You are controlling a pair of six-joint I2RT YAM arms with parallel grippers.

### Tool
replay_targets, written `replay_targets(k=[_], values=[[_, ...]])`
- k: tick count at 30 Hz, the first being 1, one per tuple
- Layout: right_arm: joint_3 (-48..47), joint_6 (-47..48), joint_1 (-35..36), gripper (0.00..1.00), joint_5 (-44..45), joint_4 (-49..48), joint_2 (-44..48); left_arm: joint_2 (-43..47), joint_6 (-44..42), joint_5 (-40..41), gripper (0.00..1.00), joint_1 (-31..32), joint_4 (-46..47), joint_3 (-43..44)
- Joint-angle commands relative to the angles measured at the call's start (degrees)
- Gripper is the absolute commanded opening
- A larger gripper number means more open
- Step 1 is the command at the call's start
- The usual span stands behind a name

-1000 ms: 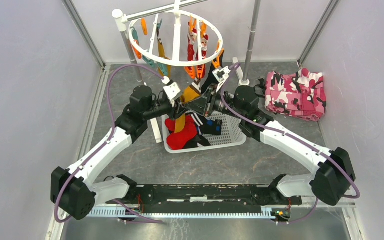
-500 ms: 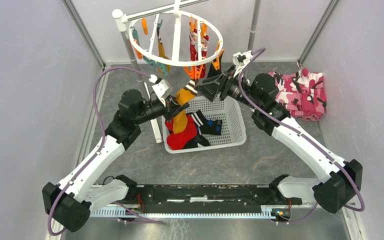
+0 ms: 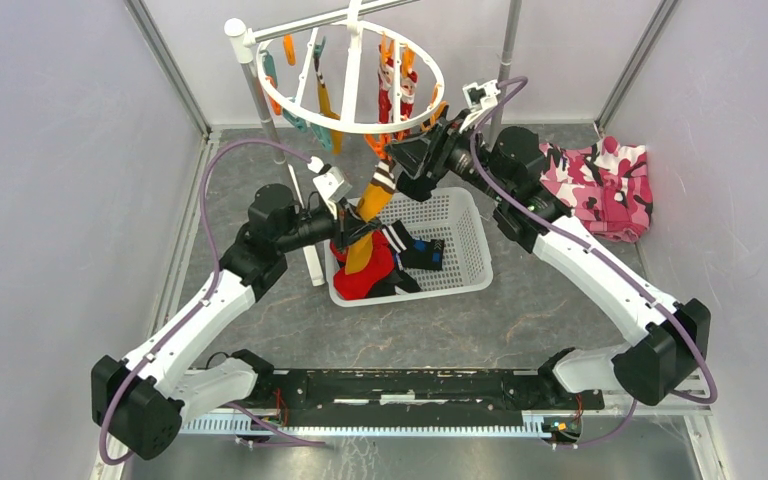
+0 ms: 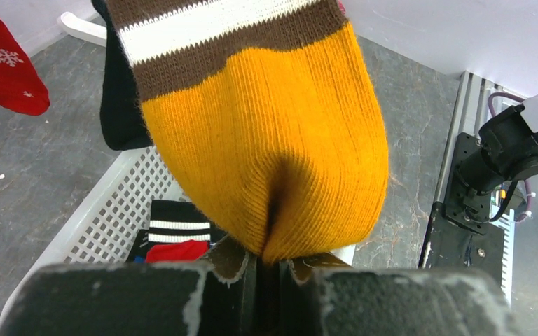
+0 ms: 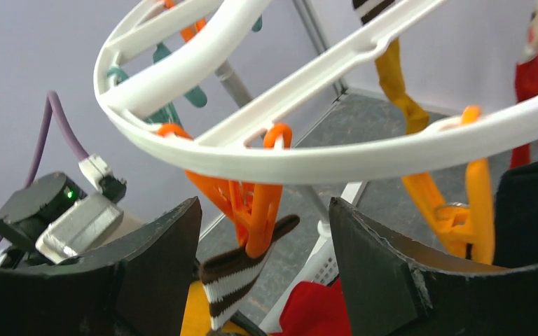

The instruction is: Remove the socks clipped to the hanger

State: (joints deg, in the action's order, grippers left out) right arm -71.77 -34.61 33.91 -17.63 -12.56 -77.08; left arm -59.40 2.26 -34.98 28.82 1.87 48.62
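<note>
The left tool (image 4: 270, 280) is pinched shut on the body of a mustard-yellow knit sock with a brown-and-white striped cuff (image 4: 266, 140). The sock slants up over the white perforated plastic basket (image 3: 460, 215) to the large round white plastic hanger (image 3: 345, 125), where an orange clip (image 5: 256, 227) grips its cuff. The right tool (image 5: 263, 210) stands wide open, one finger on either side of that clip, holding nothing. Red socks (image 3: 397, 85) hang from the ring's far side. A pink camouflage cloth (image 3: 595, 190) lies on the grey tabletop (image 3: 410, 330), far right.

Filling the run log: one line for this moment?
left tool: shut on yellow sock middle | right tool: open around orange clip | sock: cuff clipped to hanger
</note>
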Motion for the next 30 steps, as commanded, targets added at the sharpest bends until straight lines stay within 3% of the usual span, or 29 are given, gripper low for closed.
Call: replay_targets(k=[1,8,17,30], values=[[-4.2,3.6,0.9,0.73,7.0,1.5,-0.1,-0.8,-1.4,2.4,0.05,1.1,2.2,0.1],[-9.8,12.3,6.3,0.70,19.8,9.2,-1.5,-3.3,-4.1,6.2,0.05,3.2,2.2,1.7],[-13.4,18.1,10.9,0.62,30.8,12.4,-2.7,-3.3,-4.5,7.1,0.04,3.6,1.4,1.7],[-15.1,20.7,12.5,0.55,36.5,14.9,-4.4,-3.3,-4.5,5.9,0.05,4.4,1.2,1.3]])
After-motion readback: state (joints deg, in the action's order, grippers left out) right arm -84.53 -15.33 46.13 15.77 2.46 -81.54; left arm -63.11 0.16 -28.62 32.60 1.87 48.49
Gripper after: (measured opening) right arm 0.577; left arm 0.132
